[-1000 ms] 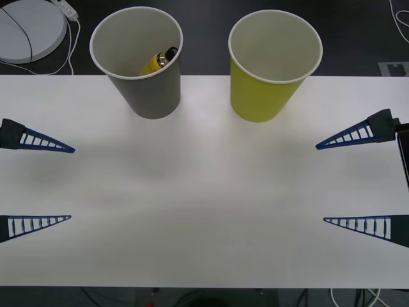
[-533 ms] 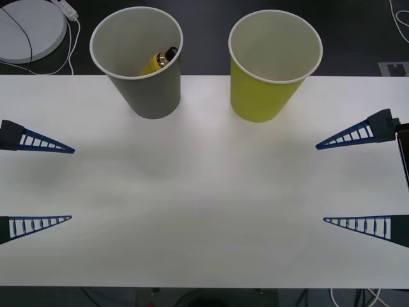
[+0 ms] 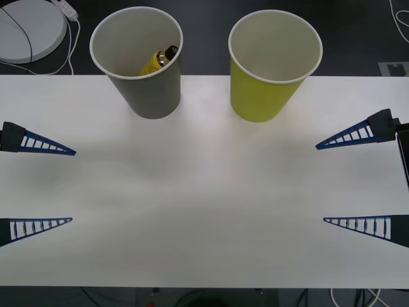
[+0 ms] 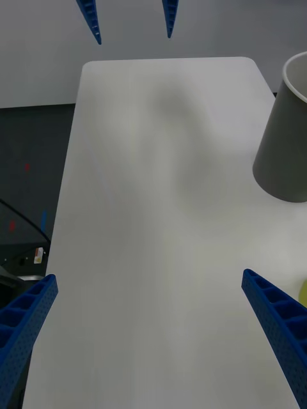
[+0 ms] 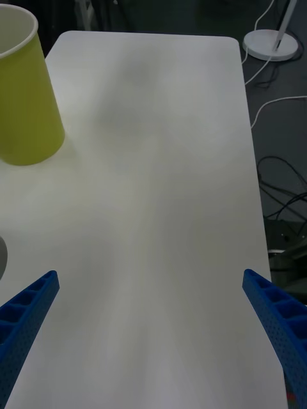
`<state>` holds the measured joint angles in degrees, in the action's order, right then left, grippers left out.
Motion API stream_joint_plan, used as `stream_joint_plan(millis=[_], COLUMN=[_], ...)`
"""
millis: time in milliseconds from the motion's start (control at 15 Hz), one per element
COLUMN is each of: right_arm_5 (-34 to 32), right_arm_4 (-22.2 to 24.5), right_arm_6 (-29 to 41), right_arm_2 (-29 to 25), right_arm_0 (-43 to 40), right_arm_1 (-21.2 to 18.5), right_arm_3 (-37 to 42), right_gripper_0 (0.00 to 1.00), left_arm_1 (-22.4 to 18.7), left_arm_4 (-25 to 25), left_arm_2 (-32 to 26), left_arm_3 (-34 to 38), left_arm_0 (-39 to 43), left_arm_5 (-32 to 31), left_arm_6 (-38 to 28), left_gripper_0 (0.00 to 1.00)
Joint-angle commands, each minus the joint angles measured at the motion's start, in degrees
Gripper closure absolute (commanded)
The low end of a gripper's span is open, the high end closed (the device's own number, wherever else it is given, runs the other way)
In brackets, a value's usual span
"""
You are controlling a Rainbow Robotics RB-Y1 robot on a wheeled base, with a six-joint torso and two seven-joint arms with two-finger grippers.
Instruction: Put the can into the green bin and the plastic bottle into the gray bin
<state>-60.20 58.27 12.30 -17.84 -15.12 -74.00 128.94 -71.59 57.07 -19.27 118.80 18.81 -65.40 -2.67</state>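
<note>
White and bare through its middle, the bench ran the full width of the front view, with dark floor beyond its far edge.

Nearest the robot, at about 9 o'clock, the left end effector hung over the bench's left edge, its two blue ribbed fingers spread wide with nothing between them. At 3 o'clock the right end effector mirrored it over the right edge, equally wide and empty. In the left wrist view its own fingers stood at the two lower corners; the right wrist view showed the same for its fingers, with the left end effector well apart across the bench.

Farther off, at the far edge, stood both bins upright and apart from each other. The gray bin sat at about 11 o'clock, and the bottle lay inside it, tilted, its black cap up against the inner wall. The green bin sat at about 1 o'clock; what showed of its white inside was bare.

Beyond the bench, at 10 o'clock on the floor, rested a round white lamp base with a cable trailing from it.
</note>
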Motion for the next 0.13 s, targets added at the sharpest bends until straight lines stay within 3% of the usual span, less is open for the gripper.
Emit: stream_joint_plan(millis=[67,133], right_arm_5=[0.0,0.0], right_arm_4=[0.0,0.0], right_arm_6=[0.0,0.0], right_arm_2=[0.0,0.0], right_arm_0=[0.0,0.0], right_arm_1=[0.0,0.0], right_arm_3=[0.0,0.0], right_gripper_0=[0.00,0.00], left_arm_1=[0.0,0.0], left_arm_4=[0.2,0.6], left_arm_2=[0.0,0.0], left_arm_3=[0.1,0.1], left_arm_0=[-0.1,-0.1], left_arm_5=[0.0,0.0], left_arm_6=[-0.1,-0.1], left_gripper_0=[0.00,0.00])
